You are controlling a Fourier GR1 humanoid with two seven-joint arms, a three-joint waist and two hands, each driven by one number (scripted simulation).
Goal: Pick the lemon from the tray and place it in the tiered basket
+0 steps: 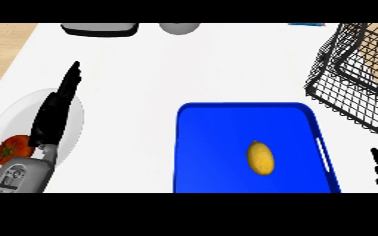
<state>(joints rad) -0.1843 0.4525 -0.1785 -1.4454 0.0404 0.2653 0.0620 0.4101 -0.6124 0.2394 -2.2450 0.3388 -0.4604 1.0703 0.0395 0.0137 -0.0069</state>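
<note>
A yellow lemon (260, 158) lies on the blue tray (214, 145), right of the tray's middle. The black wire tiered basket (345, 82) stands at the right edge, beyond the tray's far right corner. My left hand (53, 111) is at the left, fingers straight and pointing away, above a white plate, holding nothing. Only a black sliver of my right hand (374, 166) shows at the right edge, just right of the tray; its fingers cannot be made out.
A white plate (74, 130) at the left holds a red tomato (16, 146), partly hidden by my left forearm. A dark flat object (100, 29) and a grey round object (179, 28) sit at the far edge. Wooden surface borders the counter at far left.
</note>
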